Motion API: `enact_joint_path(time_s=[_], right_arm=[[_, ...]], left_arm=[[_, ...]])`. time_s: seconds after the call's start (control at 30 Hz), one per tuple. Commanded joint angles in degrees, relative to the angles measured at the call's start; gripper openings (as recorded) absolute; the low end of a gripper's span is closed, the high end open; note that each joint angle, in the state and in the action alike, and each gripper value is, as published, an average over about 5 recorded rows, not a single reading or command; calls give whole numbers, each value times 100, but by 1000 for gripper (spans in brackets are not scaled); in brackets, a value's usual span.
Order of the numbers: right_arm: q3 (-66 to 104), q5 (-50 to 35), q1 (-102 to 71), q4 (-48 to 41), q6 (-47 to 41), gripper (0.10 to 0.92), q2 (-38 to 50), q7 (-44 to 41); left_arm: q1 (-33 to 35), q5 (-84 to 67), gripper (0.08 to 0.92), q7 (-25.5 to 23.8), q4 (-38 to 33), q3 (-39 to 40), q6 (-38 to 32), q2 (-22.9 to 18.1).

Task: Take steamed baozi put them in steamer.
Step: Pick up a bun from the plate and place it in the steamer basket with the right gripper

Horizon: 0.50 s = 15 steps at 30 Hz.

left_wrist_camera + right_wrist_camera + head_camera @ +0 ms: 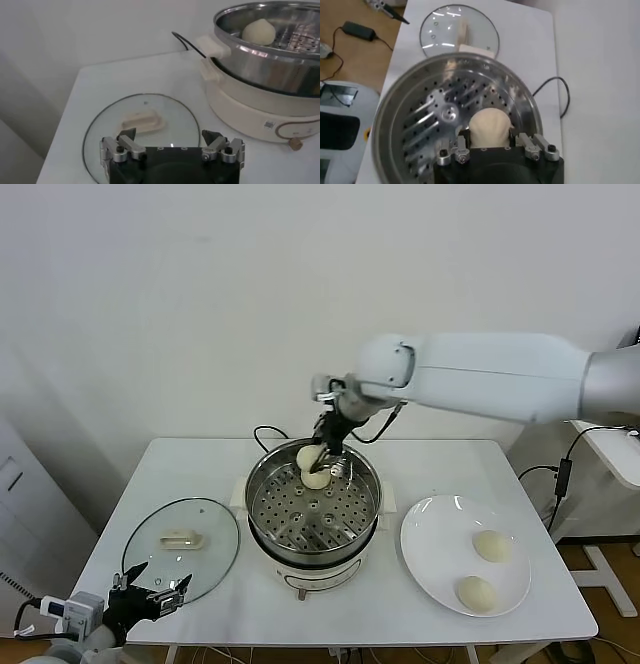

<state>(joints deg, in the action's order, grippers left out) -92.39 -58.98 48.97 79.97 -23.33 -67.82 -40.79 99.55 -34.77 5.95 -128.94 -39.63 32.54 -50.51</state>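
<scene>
white table (420, 459) by a pale wall; right gripper (322, 464) pinches a baozi (314, 465), left gripper (150, 597) spread.

Occlusions and cut-offs noted at the steamer (313, 514).
Lower half of the gripped baozi (490, 129) masked by the right end effector (487, 146) in its own wrist view; fingertip contact not visible. Steamer rim cut by the frame edge in both wrist views. Left end effector (150, 595) partly cropped at the head view's bottom edge; its arm out of frame. Glass lid (142, 131) near edge hidden behind that end effector's body. Label on steamer base (268, 125) too small to read. Right arm truncated at the head view's right edge.
</scene>
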Motion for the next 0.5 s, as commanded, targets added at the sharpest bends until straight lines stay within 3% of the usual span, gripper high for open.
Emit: enact_joint_path(time_s=[0.03,0.5], right_arm=[[124,-178,-693,-221,-246,467,-578,493],[149,-34,-1265,-474,-316,467,-731,591]], left_arm=[[-11,0,823,0,1,6,5,2],[-4,0,823,1,5,-3,0,4]])
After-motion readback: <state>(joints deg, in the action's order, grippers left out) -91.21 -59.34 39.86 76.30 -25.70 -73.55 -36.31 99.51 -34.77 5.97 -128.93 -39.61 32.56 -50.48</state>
